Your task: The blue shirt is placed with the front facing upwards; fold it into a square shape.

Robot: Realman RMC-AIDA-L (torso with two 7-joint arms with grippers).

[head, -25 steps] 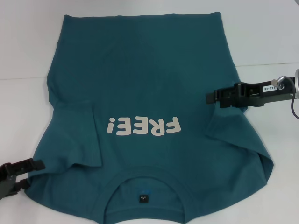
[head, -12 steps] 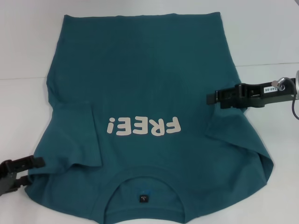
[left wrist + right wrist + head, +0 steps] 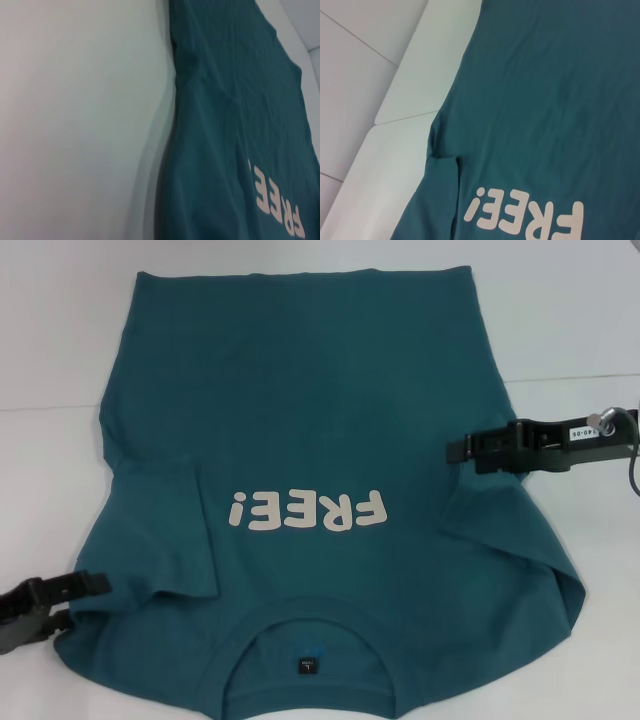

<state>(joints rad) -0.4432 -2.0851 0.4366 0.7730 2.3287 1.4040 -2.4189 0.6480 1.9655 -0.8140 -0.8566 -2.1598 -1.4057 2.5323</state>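
The blue shirt point(image 3: 300, 440) lies on a white table point(image 3: 560, 320). The left gripper point(image 3: 95, 588) is wide open at the shirt's sleeve; the right gripper point(image 3: 455, 451) is over the shirt's edge, and I cannot tell its state.

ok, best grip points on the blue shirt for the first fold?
Probably the side edges. The blue shirt lies flat, print up, collar toward the robot, both sleeves already folded in, so the sides are the free edges. The left hand sits at the near left shoulder edge and the right hand at the right edge above the sleeve: pinch each from outside, low along the table.
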